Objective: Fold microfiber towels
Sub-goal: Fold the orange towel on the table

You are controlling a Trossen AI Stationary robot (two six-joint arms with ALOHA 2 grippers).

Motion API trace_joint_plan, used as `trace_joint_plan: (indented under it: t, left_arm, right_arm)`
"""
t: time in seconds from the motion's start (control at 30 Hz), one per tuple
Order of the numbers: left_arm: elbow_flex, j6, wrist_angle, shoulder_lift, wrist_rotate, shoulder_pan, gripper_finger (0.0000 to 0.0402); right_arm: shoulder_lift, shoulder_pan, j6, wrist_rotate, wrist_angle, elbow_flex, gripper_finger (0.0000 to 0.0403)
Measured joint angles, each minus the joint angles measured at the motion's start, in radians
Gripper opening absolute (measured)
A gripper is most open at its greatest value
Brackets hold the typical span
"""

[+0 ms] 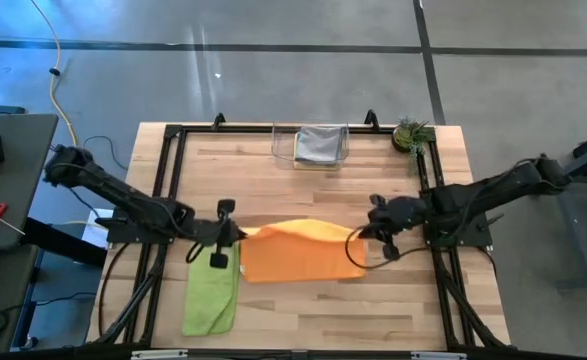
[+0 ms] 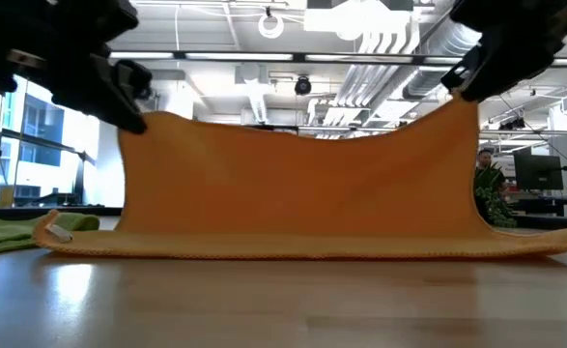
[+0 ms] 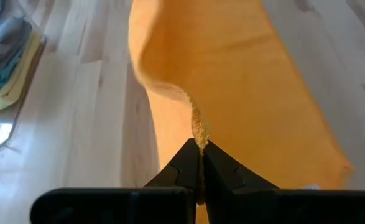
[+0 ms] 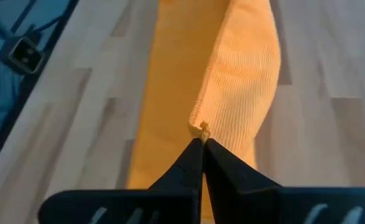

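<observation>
An orange towel is held up at mid-table between both grippers. Its top edge sags a little and its lower edge lies on the wood. My left gripper is shut on the towel's upper left corner and my right gripper on its upper right corner. A lime green towel lies flat at the near left. A grey towel tops a stack inside the clear bin at the far edge. My left gripper pinches the orange towel's hemmed corner between its two fingertips, slanting down from the table's left. The cloth hangs below, with its bottom edge on the table. My right gripper pinches the opposite hemmed corner between its fingertips, slanting down from the table's right. The cloth hangs below it.
A small potted plant stands at the far right corner. Black frame rails run along the table's left and right sides. Bare wood lies near and far of the orange towel.
</observation>
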Motion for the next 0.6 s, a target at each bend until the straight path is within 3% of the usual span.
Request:
trace_joint_plan:
  t: [0.2, 0.6]
  left_arm:
    - [0.000, -0.111, -0.017, 0.031, -0.097, -0.149, 0.0000]
    - [0.000, -0.214, 0.095, 0.229, -0.070, -0.314, 0.0000]
  right_arm:
    - [0.051, 0.129, 0.085, 0.071, -0.024, 0.000, 0.0000]
    - [0.233, 0.258, 0.165, 0.096, -0.015, 0.000, 0.0000]
